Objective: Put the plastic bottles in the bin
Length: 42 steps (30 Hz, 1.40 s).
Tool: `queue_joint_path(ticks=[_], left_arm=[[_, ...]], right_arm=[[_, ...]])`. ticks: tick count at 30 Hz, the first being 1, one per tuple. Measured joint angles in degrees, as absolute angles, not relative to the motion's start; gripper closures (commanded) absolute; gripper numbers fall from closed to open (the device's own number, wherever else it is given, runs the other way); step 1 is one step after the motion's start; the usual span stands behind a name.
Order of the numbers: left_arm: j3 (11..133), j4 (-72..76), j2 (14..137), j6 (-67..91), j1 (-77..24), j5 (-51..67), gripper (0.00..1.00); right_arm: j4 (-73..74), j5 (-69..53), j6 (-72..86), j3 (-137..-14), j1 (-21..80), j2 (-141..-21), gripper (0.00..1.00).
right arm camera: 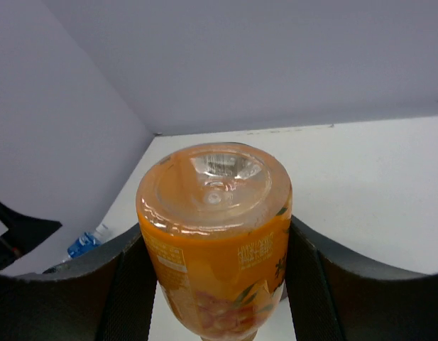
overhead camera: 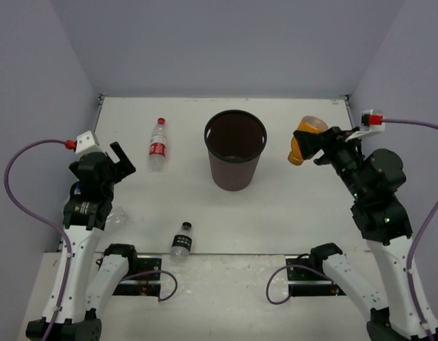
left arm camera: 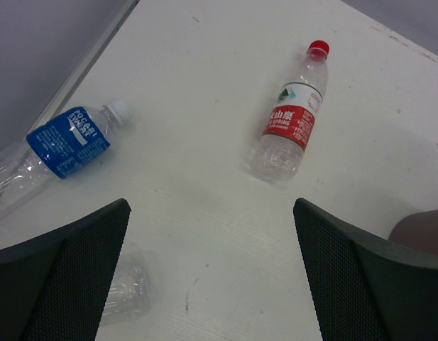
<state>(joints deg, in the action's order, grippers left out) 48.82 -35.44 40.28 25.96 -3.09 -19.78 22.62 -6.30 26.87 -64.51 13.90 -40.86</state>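
Right hand (right arm camera: 215, 284) is clamped on the orange bottle (right arm camera: 215, 234), one pad on each side and the bottle's base facing the wrist cam. The bottle is held off the table (overhead camera: 289, 213). The brown bin (overhead camera: 235, 174) sits ahead of this hand, not under it, with bare table between.

Risks, right side:
- Letting go before the bottle is over the opening drops it on the table or bounces it off the rolled rim.
- A low approach could clip the rim. The bin looks light, so it may tip or slide.
- The grip is on round, smooth plastic and may twist on a quick swing.

Left hand (left arm camera: 211, 284) has its fingers apart and holds nothing.
- A clear unlabelled bottle (left arm camera: 126, 291) lies just below its left finger.
- The red-cap bottle (left arm camera: 289, 121) is ahead and to the right, with open table all round it, so it's the easy pick.
- The blue-label bottle (left arm camera: 66, 142) is ahead and to the left, close to the side wall, which leaves little finger room on that side.
- The dark-label bottle (overhead camera: 182, 240) is behind and to the right, near the table's front edge. A nudge could roll it off.

The bin stands between the two hands. I'd expect a clash over the opening if both go in together.
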Motion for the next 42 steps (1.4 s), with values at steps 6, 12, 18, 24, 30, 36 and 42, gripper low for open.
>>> queue_joint_path(ticks=[6, 12, 18, 24, 30, 36, 42], left_arm=[[48.8, -35.7, 40.1, 26.0, -3.1, -20.7, 0.0], [48.8, -35.7, 40.1, 26.0, -3.1, -20.6, 0.0], [48.8, -35.8, 42.0, 26.0, -3.1, -20.6, 0.0], [48.8, -36.3, 43.2, 26.0, -3.1, -20.6, 0.0], [48.8, -36.5, 42.9, 26.0, -3.1, -20.8, 0.0], [48.8, -37.3, 44.4, 26.4, -3.1, -21.3, 0.0], [48.8, -38.0, 45.6, 26.4, -3.1, -21.0, 0.0]], right_arm=[[16.3, 1.3, 18.0, -78.0, 29.6, -59.2, 0.85], [15.7, 8.5, 16.5, -84.2, 32.8, -77.9, 0.75], [18.5, 9.7, 17.5, -84.5, 33.9, -84.6, 0.44], [20.2, 10.7, 20.4, -85.8, 34.6, -86.7, 0.13], [19.8, 11.1, 22.8, -84.7, 34.6, -84.3, 0.01], [19.8, 11.0, 23.7, -84.0, 34.6, -80.2, 0.01], [20.1, 11.3, 24.7, -82.7, 34.6, -73.6, 0.01]])
